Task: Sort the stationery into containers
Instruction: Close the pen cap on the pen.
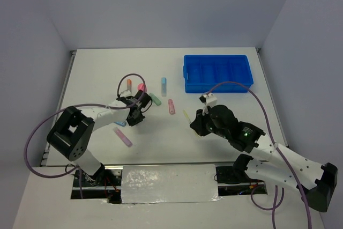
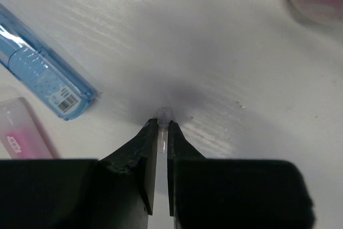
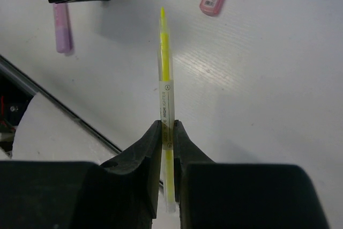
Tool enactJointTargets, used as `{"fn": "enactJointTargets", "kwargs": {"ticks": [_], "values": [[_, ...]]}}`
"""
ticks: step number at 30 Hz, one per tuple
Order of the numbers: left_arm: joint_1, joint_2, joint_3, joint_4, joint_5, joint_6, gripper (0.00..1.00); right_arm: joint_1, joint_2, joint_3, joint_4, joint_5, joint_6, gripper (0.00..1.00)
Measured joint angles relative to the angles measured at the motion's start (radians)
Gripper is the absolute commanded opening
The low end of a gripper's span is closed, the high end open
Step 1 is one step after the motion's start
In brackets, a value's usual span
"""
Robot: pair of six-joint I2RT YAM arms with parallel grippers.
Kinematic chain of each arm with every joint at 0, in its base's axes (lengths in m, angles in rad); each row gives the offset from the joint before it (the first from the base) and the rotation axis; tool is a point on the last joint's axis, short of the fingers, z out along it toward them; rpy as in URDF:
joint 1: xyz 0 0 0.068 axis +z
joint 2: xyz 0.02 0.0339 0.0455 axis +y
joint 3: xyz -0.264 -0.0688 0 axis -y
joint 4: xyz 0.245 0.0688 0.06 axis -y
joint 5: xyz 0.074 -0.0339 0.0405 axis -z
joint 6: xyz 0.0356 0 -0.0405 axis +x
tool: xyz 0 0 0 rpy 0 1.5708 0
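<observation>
blue tray (image 1: 214,88) at the far right of the surface (image 1: 102,73), well apart from both arms | right gripper (image 3: 167,126) clamped narrow on the yellow stick (image 3: 165,73) near the middle, much of it poking past the tips | stick looks light, stiff and slick, might pivot, so mid-barrel seems the safer hold | left gripper (image 2: 163,124) pinched nearly closed, tiny clear nub at the tips, can't tell if it's held
</observation>
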Motion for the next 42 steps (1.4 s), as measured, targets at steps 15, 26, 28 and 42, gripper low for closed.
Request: {"fn": "enactJointTargets", "kwargs": {"ticks": [15,26,28,42], "values": [[-0.072,-0.726,-0.139,0.272,0.109,0.089,0.0,0.2,-0.015,-0.244,0.427,0.048,0.164,0.0],[-0.079,-0.914,-0.38,0.722,0.324,0.134,0.0,0.381,0.152,-0.143,0.688,0.263,0.186,0.0],[-0.079,-0.932,-0.393,0.777,0.341,0.133,0.0,0.401,0.199,-0.096,0.704,0.28,0.171,0.0],[-0.08,-1.02,-0.418,0.809,0.327,0.137,0.0,0.442,0.288,-0.028,0.74,0.327,0.139,0.0]]}}
